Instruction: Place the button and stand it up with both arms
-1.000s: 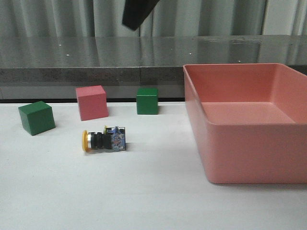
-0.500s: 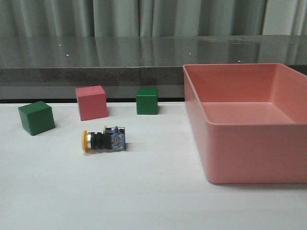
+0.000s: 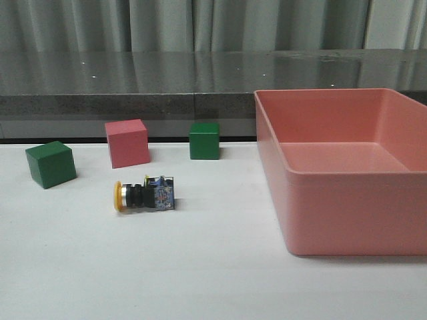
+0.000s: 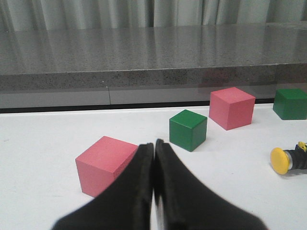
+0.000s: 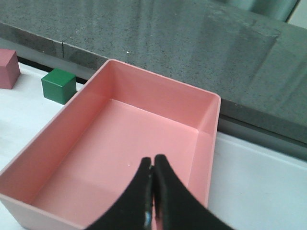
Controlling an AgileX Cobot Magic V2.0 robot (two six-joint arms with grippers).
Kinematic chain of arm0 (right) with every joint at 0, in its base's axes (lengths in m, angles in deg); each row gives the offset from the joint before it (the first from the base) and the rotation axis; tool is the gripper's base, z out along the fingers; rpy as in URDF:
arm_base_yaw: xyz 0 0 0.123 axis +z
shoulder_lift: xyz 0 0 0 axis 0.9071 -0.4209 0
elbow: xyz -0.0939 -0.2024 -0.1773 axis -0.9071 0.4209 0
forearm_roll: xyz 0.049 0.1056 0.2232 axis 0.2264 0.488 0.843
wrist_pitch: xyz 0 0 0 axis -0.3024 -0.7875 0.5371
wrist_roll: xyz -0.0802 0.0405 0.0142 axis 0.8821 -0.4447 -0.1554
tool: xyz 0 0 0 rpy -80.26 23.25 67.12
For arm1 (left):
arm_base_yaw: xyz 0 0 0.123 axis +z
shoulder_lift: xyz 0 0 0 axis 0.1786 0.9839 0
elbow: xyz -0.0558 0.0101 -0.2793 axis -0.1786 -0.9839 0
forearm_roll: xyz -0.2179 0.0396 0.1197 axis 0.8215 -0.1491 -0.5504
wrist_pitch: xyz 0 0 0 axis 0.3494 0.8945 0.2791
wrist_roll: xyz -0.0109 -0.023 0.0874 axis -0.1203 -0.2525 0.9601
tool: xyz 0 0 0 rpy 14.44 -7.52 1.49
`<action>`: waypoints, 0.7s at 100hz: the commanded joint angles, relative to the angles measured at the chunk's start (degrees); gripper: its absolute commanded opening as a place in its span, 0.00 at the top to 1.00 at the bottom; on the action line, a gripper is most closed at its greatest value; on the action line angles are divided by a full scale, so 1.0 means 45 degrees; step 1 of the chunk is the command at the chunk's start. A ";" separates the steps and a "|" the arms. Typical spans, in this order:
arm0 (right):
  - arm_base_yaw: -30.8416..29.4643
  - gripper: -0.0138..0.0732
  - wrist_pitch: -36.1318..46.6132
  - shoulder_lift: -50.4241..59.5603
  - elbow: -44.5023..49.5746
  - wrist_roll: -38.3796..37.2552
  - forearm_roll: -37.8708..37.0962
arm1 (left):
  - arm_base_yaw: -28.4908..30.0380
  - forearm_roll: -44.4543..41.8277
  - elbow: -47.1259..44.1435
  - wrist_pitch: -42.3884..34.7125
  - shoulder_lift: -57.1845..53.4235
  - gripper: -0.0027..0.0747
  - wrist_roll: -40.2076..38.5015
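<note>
Gone from the top of the front view is the dark arm segment that hung there a second ago; nothing on the worktop (image 3: 213, 280) has shifted. The button (image 3: 144, 196) lies on its side at centre left of the front view, yellow cap pointing left and contact block to the right, so it is not yet stood up. It sits just in front of the pink cube (image 3: 127, 143), with green cubes (image 3: 51, 163) at its left and upper right, and the pink bin (image 3: 340, 167) well apart at the right. The left claw (image 4: 153, 158) is pressed together and empty, with the button at its view's right edge. The right claw (image 5: 152, 179) is likewise closed on nothing, held up short of the bin, probably parked clear before reaching in.
</note>
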 commanded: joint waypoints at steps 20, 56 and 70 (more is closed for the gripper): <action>-0.0116 0.97 0.1796 0.2498 0.1770 -0.0041 -0.0002 | -0.0002 -0.0274 -0.0377 -0.1009 -0.0402 0.99 -0.0093; -0.0116 0.97 0.1809 0.2631 0.1788 -0.0041 -0.0002 | -0.0002 -0.0547 -0.0377 -0.0975 -0.0402 0.99 -0.0093; -0.0116 0.97 0.1809 0.2631 0.1788 -0.0041 -0.0002 | -0.0002 -0.0521 -0.0377 -0.1555 -0.0402 0.99 -0.0093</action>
